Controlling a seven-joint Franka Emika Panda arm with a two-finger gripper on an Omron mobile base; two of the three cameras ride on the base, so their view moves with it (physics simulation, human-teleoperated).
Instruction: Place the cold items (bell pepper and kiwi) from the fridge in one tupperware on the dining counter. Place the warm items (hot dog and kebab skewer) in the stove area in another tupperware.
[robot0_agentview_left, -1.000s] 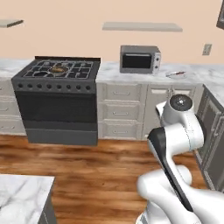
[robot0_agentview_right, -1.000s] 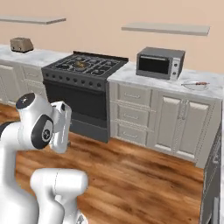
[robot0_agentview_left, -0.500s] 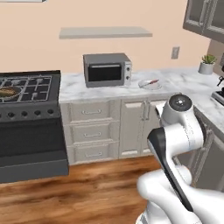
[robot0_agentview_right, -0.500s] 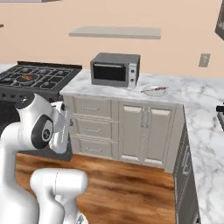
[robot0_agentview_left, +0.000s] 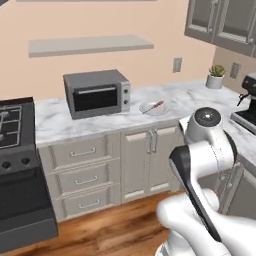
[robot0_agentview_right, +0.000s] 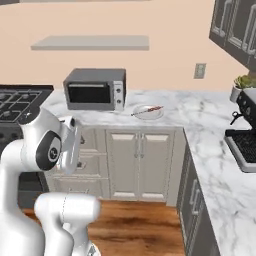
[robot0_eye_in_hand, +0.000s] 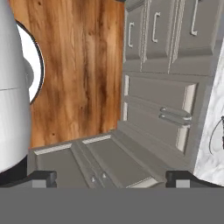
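A thin red kebab skewer lies across a white plate on the marble counter, just right of the microwave. My arm is folded close over the base, well short of that counter. In the hand view my gripper is open, its two dark fingertips wide apart with nothing between them. It looks down at grey cabinet drawers and wooden floor.
A grey microwave stands on the counter. The black stove sits at the left edge. A coffee machine and a potted plant stand on the right counter wing. A wall shelf hangs above.
The whole picture has shifted: the base has turned right, so the stove slid to the left edge, and the coffee machine and plant came into sight. The gripper stays open.
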